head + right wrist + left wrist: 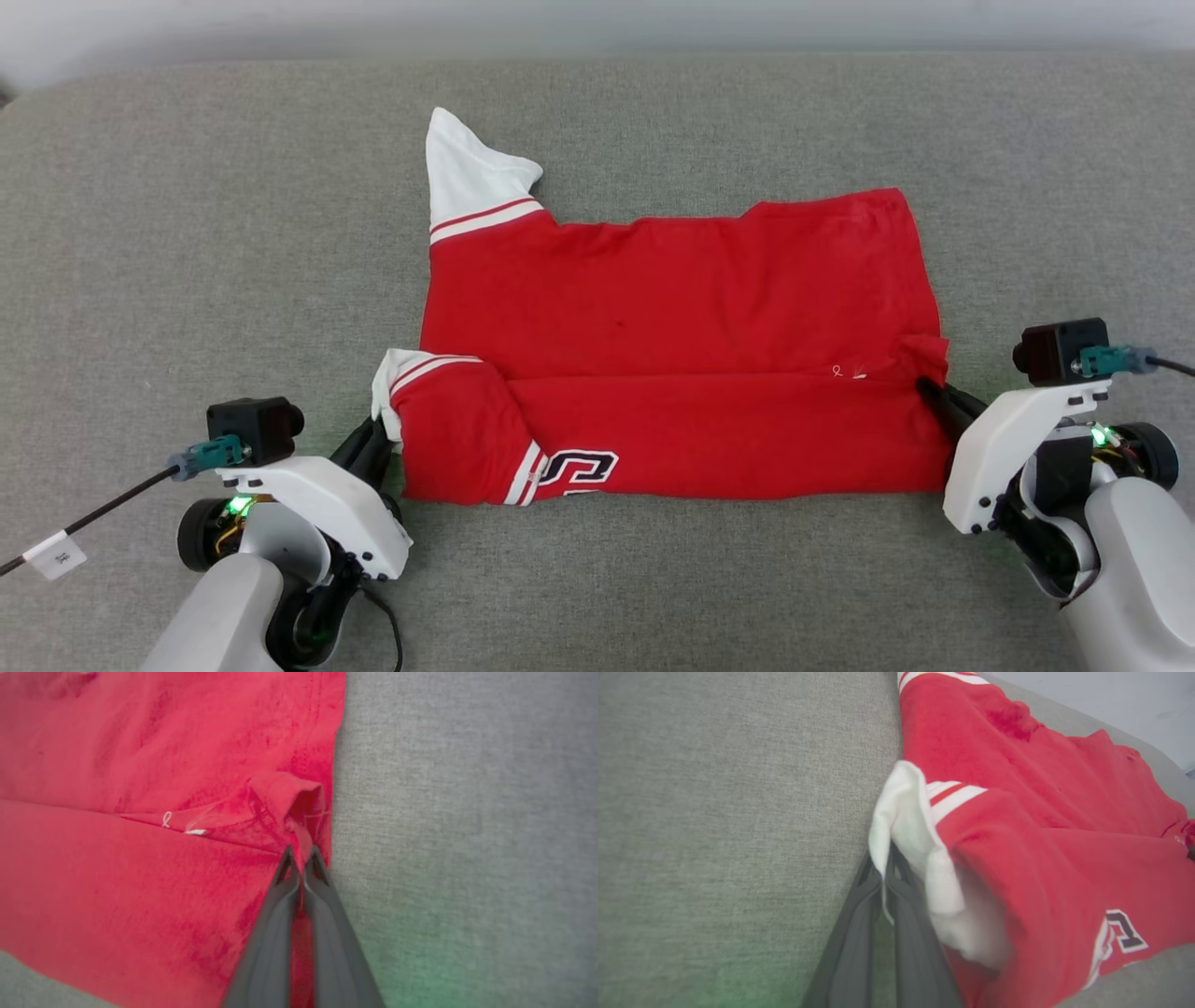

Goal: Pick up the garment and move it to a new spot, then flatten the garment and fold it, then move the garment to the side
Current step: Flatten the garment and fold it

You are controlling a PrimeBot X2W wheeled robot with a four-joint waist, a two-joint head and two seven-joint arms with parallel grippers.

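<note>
Both tools are clamped shut on the red jersey [672,308]: the left tool [378,437] on its white sleeve end [385,373], the right tool [934,392] on a hem corner. The jersey lies mid-way across the grey cushion [187,233], its near strip folded over toward the far edge. Folding seems underway; the next move likely calls for releasing and regripping for a crosswise fold.

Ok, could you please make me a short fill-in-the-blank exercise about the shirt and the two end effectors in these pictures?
1. The left end effector is shut on the ____ sleeve end of the garment.
2. The fabric pinched by the right end effector is ____ in colour.
3. The surface under the garment is ____ in colour.

Missing words: white; red; grey.
</note>
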